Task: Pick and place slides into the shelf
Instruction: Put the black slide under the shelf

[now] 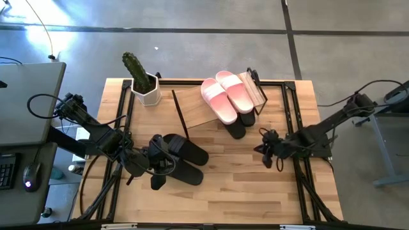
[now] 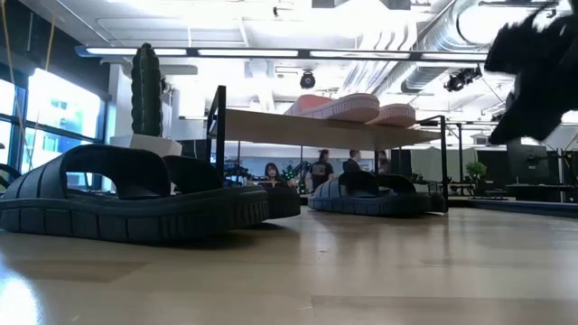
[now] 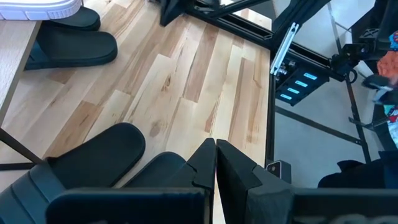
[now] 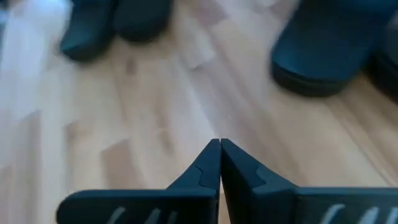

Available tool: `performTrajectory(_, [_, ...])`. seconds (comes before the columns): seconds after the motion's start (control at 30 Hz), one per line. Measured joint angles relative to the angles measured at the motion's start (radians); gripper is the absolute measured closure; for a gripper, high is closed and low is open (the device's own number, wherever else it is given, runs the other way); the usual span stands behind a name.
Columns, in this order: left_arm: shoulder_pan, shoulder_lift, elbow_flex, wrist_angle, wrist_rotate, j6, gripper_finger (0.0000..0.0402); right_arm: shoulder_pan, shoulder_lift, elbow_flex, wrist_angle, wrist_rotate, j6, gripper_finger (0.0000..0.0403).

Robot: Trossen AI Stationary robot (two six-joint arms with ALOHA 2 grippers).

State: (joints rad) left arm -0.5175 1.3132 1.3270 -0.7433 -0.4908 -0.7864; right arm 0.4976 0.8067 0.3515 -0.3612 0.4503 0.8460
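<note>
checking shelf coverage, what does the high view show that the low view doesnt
Only the high view shows both arms whole: the left gripper by the black pair on the table, the right gripper over bare wood. Only the low view shows people in the room behind and the black pair under the shelf in full. Both show the pink slides on the shelf and the cactus.

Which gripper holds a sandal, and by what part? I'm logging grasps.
Neither. The left gripper is shut and empty beside the black slide sandals; the right gripper is shut over bare wooden tabletop.
</note>
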Motion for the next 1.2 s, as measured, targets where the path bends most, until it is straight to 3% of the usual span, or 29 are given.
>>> performTrajectory(0.13, [0.000, 0.000, 0.000, -0.002, -0.002, 0.000, 0.0399, 0.000, 0.044, -0.075, 0.084, 0.095, 0.092, 0.0402])
performTrajectory(0.27, [0.000, 0.000, 0.000, -0.009, -0.016, 0.000, 0.0399, -0.025, 0.110, -0.096, 0.128, 0.087, 0.117, 0.0403])
performTrajectory(0.5, [0.000, 0.000, 0.000, -0.010, -0.019, 0.000, 0.0399, -0.124, 0.260, -0.094, 0.336, 0.082, 0.025, 0.0403])
performTrajectory(0.83, [0.000, 0.000, 0.000, -0.012, -0.029, 0.000, 0.0399, -0.273, 0.416, -0.095, 0.525, -0.032, -0.091, 0.0403])
performTrajectory(1.2, [0.000, 0.000, 0.000, -0.016, -0.029, 0.002, 0.0399, -0.411, 0.451, -0.093, 0.615, -0.104, -0.200, 0.0403])
